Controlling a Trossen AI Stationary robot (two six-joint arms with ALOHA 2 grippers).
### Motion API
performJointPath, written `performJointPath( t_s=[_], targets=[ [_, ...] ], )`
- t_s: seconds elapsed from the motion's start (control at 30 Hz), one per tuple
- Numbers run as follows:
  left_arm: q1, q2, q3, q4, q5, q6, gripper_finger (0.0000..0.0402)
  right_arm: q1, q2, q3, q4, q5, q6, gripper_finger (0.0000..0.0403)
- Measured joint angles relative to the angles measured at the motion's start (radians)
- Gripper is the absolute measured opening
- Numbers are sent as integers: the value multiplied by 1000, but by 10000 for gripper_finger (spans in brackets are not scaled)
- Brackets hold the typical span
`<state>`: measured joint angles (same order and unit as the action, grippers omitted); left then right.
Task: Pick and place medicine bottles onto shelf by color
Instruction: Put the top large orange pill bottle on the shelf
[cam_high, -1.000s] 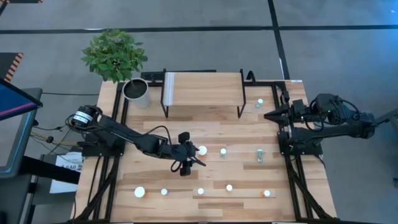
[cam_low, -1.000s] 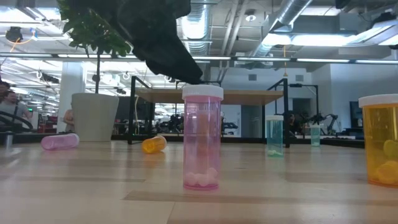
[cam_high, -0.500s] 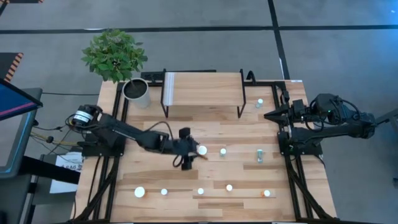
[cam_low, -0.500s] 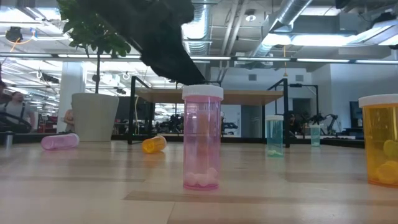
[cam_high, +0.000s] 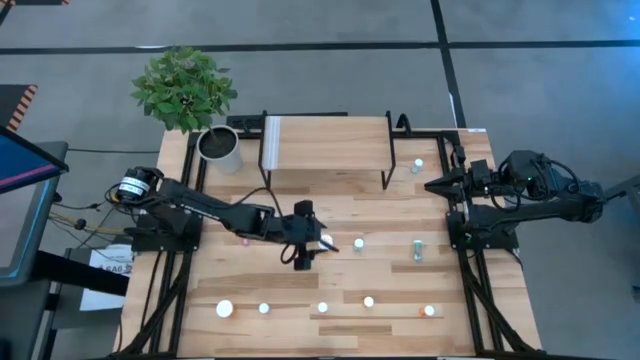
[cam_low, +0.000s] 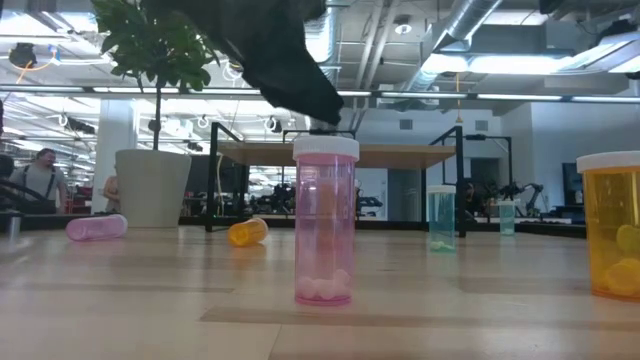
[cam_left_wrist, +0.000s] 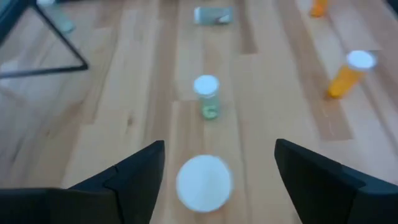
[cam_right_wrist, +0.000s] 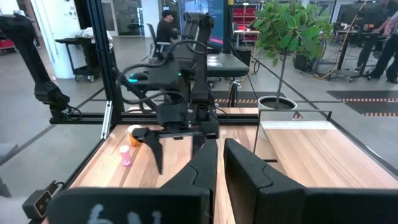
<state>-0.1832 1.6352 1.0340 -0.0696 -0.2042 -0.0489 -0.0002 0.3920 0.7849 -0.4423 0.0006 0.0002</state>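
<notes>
The left gripper (cam_left_wrist: 214, 171) hangs wide open and empty over mid-table, its fingers (cam_left_wrist: 134, 174) flanking the white cap of an upright bottle (cam_left_wrist: 204, 182), probably hidden behind the pink one (cam_low: 324, 220) in the low view. It looks light, rigid and smooth, likely to tip; grasp the body below the cap. The shelf (cam_high: 325, 140) stands beyond. The right gripper (cam_high: 432, 185) waits shut at the table's edge.

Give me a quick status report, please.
Left end effector open above white-capped bottle. Right end effector shut, parked at table edge. Shelf bare. Nothing obstructing.
</notes>
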Motion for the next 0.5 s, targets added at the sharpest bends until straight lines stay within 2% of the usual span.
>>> performJointPath(
  t_s=[0.13,0.5],
  targets=[
    [12,13,1,40,-37,-51,309,0,0,0,0,0,0,56],
    [74,121,0,50,16,-40,309,0,0,0,-2,0,0,56]
  ],
)
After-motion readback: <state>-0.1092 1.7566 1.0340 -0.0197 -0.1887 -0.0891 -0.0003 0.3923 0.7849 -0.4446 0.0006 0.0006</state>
